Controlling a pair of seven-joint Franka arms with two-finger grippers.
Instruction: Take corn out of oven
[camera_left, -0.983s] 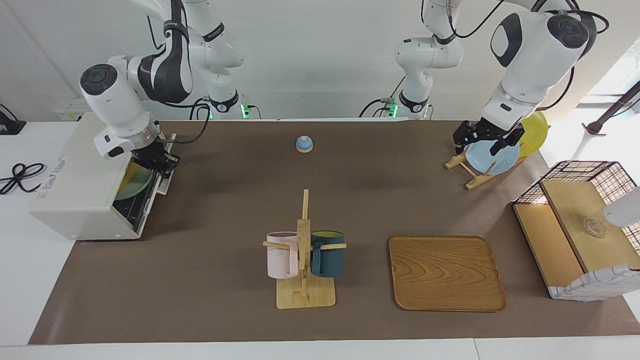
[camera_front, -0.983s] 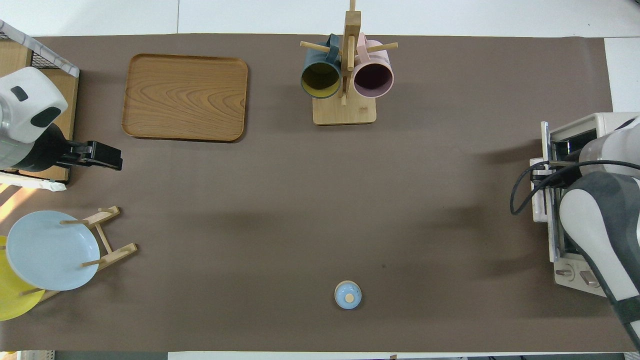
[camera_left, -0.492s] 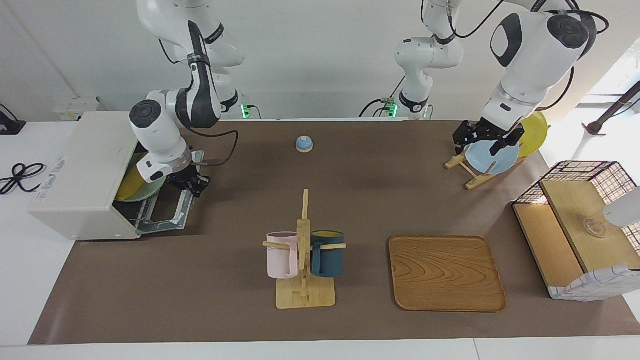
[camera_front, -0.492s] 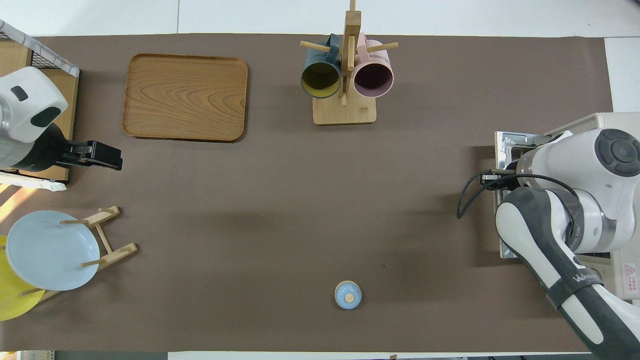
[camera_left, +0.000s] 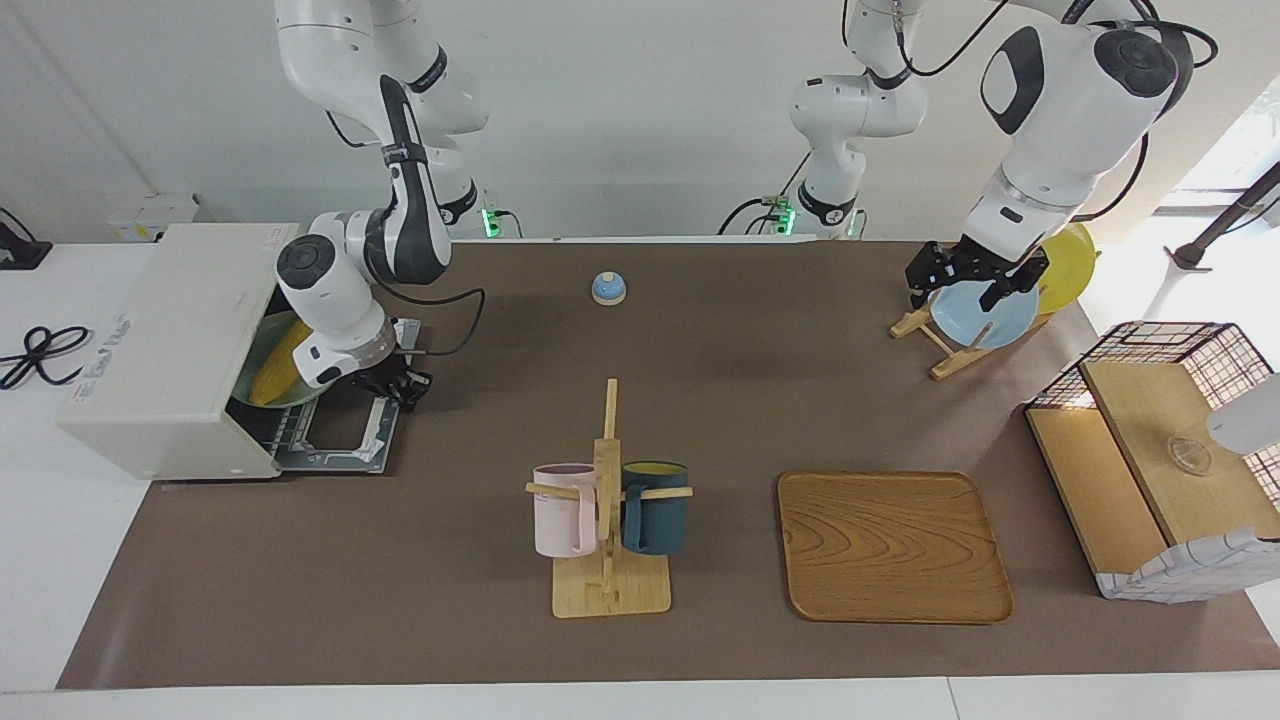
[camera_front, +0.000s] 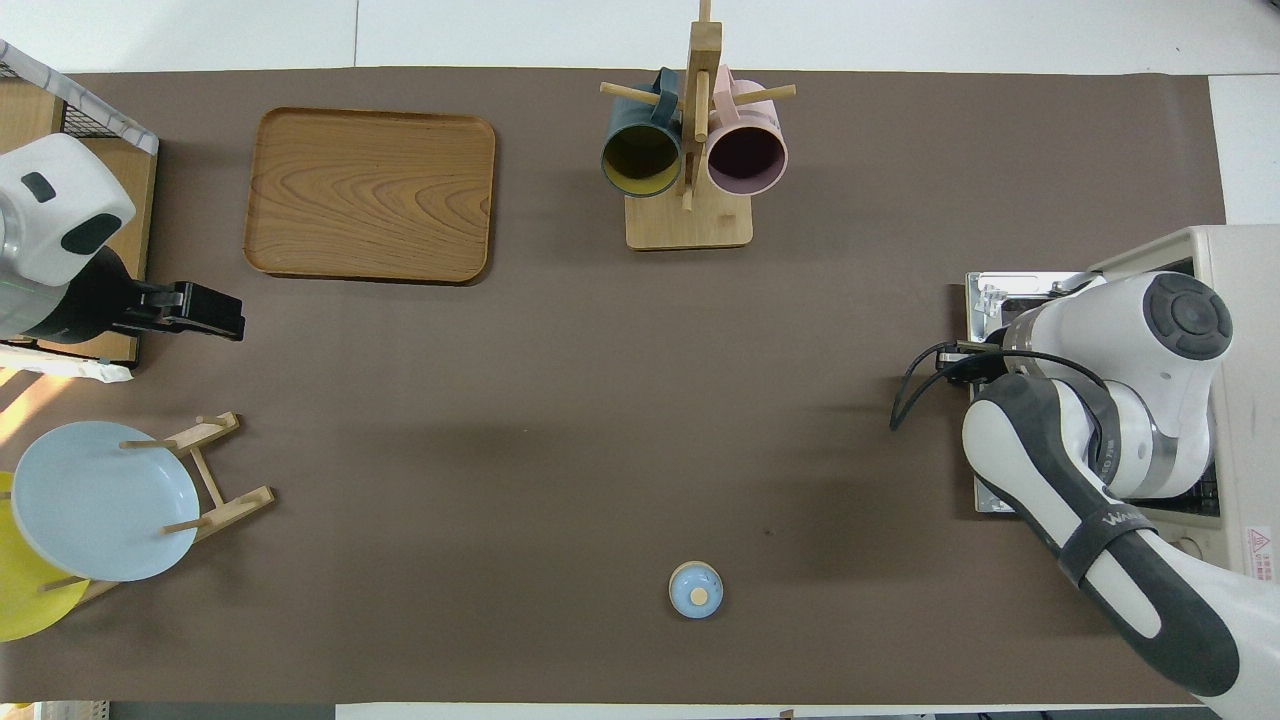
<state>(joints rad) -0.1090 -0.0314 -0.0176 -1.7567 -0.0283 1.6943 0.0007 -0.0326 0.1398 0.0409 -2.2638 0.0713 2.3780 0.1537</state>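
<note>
Here, oven (camera_left: 165, 350) at the right arm's end of the table, door (camera_left: 345, 440) dropped flat onto the mat so the cavity lies open. Inside, corn (camera_left: 278, 362) resting aslant on a pale green plate (camera_left: 262, 352) atop the wire rack, tapered end pointing deeper in; not yet removed. Right gripper (camera_left: 400, 388) low at the door's handle edge, fingertips pressed together, apparently pushing down on the door, the likely reason the door lies fully down; the overhead view shows part of this gripper just left of its own arm. Left gripper (camera_left: 970, 282) waiting over the plate rack (camera_left: 935, 345) at the left arm's end, fingers spread wide and holding nothing, clear of the work. Judged stage: door opening complete, reach for the corn next. Likely requirement: lifting the shut fingers off the door and opening them, then entering the cavity low, under its roof, to pinch the cob across its width without dragging the plate out.
</note>
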